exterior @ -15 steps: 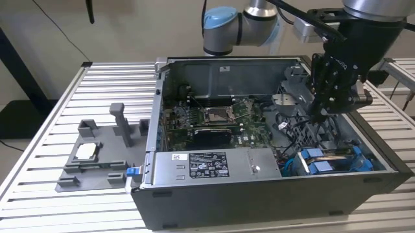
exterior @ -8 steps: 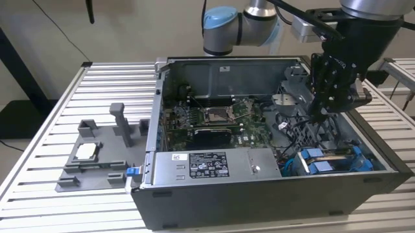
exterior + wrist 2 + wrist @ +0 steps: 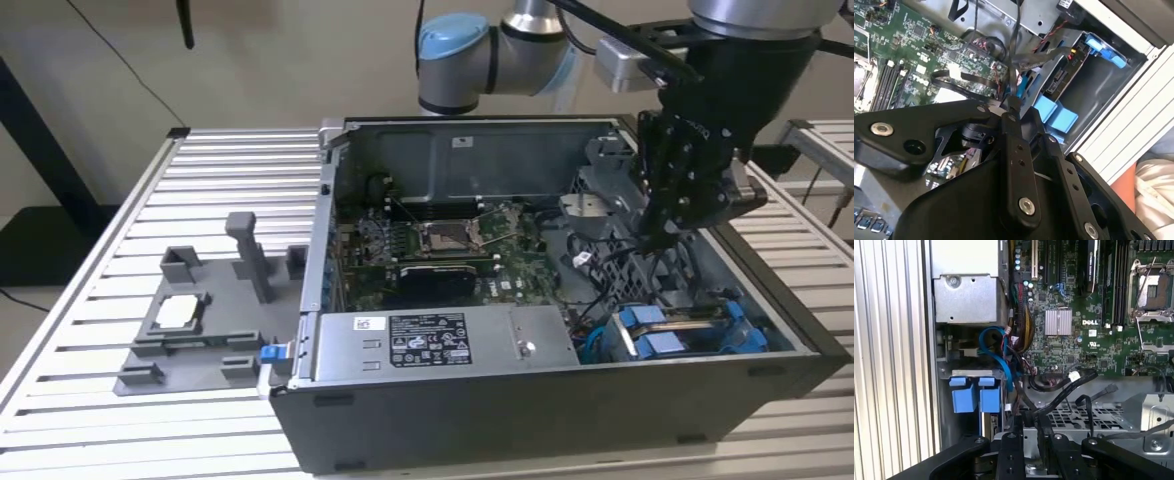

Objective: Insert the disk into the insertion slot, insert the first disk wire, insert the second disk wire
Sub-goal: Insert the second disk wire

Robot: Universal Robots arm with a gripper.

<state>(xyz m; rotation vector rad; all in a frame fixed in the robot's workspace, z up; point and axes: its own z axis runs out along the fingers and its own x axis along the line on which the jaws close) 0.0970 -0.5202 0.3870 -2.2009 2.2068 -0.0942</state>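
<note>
The disk [image 3: 683, 318] lies in the insertion slot [image 3: 971, 373] at the near right corner of the open computer case, with its blue carrier tabs [image 3: 643, 343] at the mouth. In the second wrist view the disk's dark end [image 3: 1059, 82] shows inside the grey cage, behind the blue tabs [image 3: 1055, 113]. My gripper [image 3: 663, 235] hangs inside the case just behind the cage. Its fingers are shut on the connector of a black disk wire [image 3: 1014, 75], which loops away over the board [image 3: 1074, 379]. My gripper [image 3: 1013, 111] [image 3: 1030, 422] is a short way from the disk's end.
A grey metal box with a white sticker [image 3: 427, 340] fills the case's front. The green motherboard [image 3: 441, 245] lies behind it. A blue cable [image 3: 999, 347] and loose black wires crowd the space by the cage. A grey fixture [image 3: 200, 320] stands on the slatted table [image 3: 80, 330].
</note>
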